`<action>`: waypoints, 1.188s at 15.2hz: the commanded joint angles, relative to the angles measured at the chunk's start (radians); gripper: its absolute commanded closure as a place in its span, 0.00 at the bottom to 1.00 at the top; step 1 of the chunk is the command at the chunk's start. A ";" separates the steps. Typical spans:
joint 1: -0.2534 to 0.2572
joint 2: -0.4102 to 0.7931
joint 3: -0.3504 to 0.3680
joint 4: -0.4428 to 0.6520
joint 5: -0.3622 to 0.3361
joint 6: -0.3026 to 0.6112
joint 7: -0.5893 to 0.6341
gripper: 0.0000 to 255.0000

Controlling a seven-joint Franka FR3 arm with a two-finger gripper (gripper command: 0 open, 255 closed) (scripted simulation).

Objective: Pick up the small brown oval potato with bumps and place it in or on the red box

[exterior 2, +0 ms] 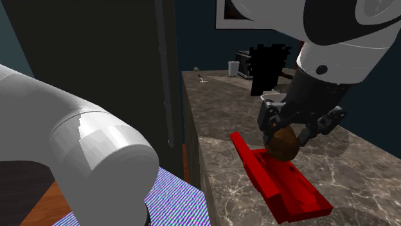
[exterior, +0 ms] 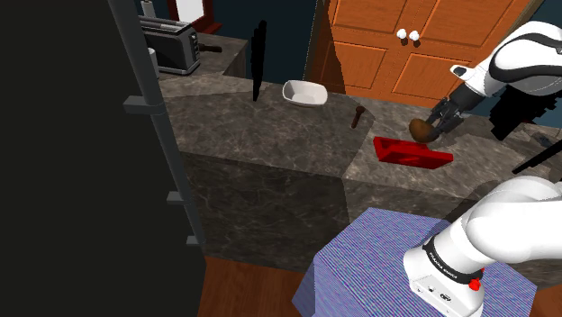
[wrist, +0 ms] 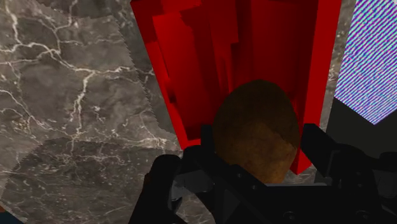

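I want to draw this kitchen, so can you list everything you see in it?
counter: one, dark marble, middle
red box: one, red, on the counter
potato: one, brown, held just over the red box
bowl: one, white, farther back on the counter
small object: one, dark brown, between bowl and red box
toaster: one, grey, far corner
cupboard doors: two, orange, behind the counter
cloth: one, blue-striped, beside the counter
arm: one, white
gripper: one, black, shut on the potato

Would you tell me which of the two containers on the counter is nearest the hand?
The red box, just beneath the hand clasping the potato; the white bowl stands well away toward the shoulder view's left.
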 commanded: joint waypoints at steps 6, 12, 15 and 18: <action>0.002 0.018 -0.024 -0.033 -0.010 0.051 -0.010 1.00; 0.002 0.018 -0.024 -0.033 -0.010 0.051 -0.010 0.00; 0.002 0.018 -0.024 -0.033 -0.010 0.051 -0.010 0.00; -0.003 0.004 -0.012 -0.008 -0.006 0.012 -0.009 0.00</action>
